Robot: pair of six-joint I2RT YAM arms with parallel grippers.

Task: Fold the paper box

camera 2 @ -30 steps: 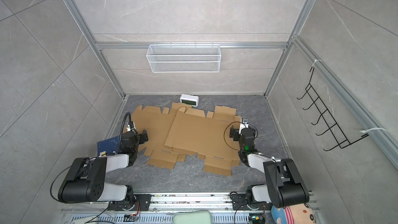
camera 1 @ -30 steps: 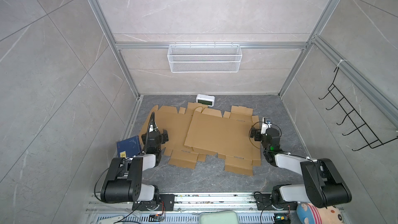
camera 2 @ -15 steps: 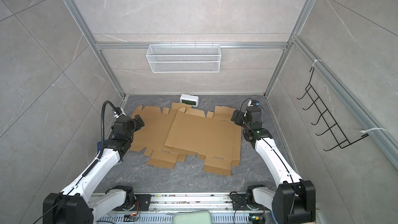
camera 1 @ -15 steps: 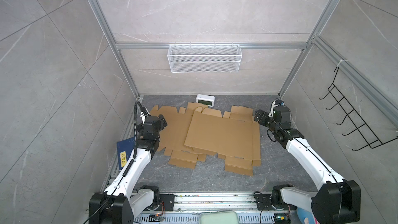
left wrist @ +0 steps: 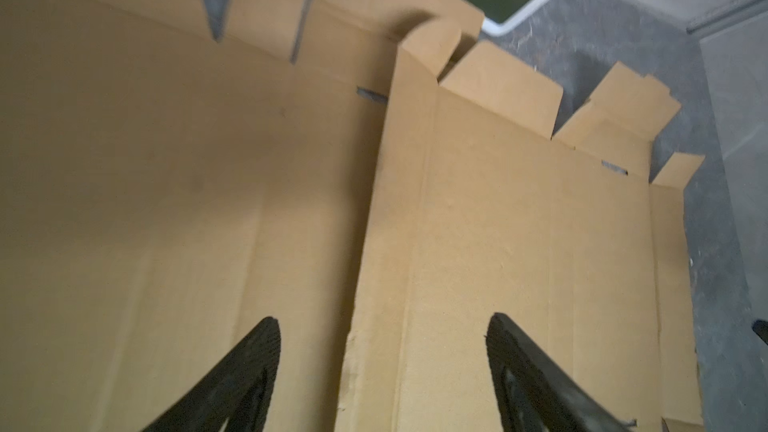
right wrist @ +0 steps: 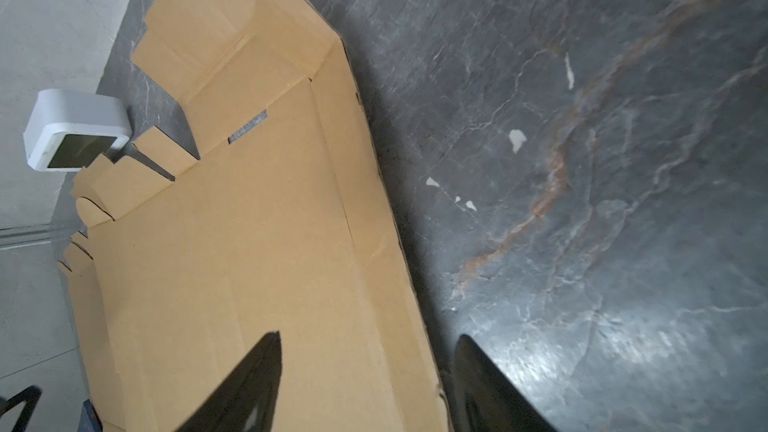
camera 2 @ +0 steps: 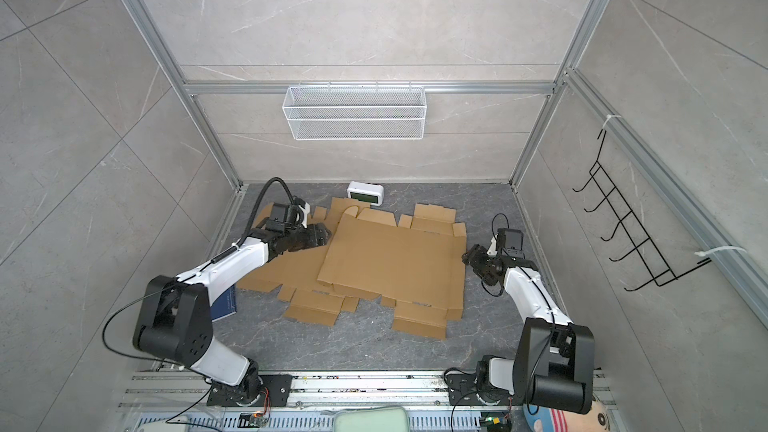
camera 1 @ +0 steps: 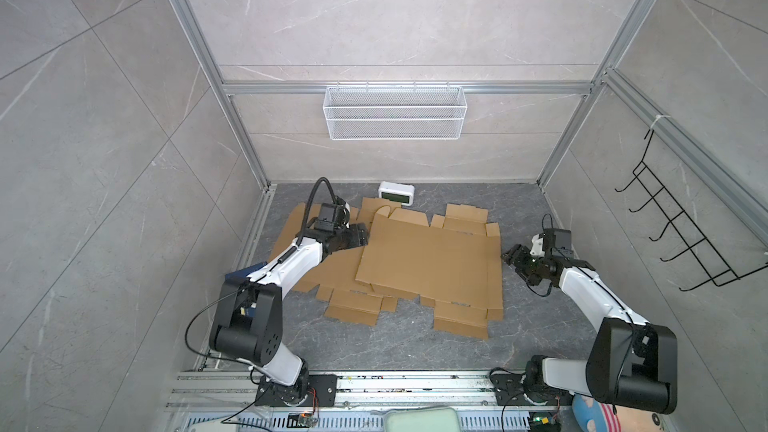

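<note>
On the floor (camera 1: 395, 347), two cardboard sheets (camera 1: 428, 259)

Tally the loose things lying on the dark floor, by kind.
Flat cardboard blanks: 2
White clock: 1
Blue book: 1
Total: 4

Surface (camera 1: 415, 351): dark grey, marble-veined.
Laid directly on it:
- flat cardboard box blank (camera 1: 338, 274), toward the left;
- second blank (camera 1: 428, 259), overlapped onto the first, its right part rested on the surface;
- white device (camera 1: 396, 193) with a dark display, set near the back wall, just beside the blanks;
- blue book (camera 2: 225, 304), at the left edge, partly hidden.
</note>
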